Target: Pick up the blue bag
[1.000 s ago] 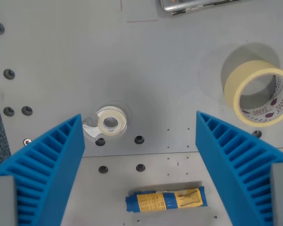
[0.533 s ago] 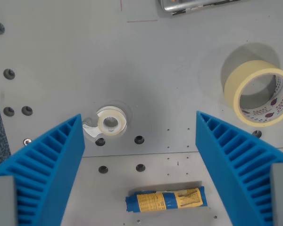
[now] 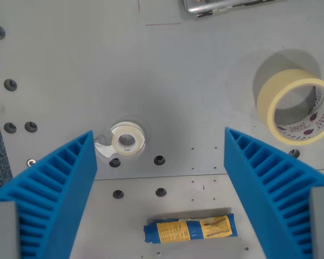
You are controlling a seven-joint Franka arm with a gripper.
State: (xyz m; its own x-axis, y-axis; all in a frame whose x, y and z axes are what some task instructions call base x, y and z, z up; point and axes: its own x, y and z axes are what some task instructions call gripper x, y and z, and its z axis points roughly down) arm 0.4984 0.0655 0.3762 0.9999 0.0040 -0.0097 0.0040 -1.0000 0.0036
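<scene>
The blue bag point(image 3: 189, 229) lies on the bench point(image 3: 167, 86) low in the wrist view, rolled up, its long axis running left to right across the picture. The gripper point(image 3: 159, 189) hangs above with both blue fingers point(image 3: 54, 194) spread wide, holding nothing; the bag sits between them but nearer the camera's lower edge. Its yellow label carries print too small to read.

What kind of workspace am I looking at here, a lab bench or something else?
Most likely a lab or workshop bench: a grey metal table with bolt holes, a masking tape roll, a small clear tape roll, and the blue bag below the open gripper.
</scene>
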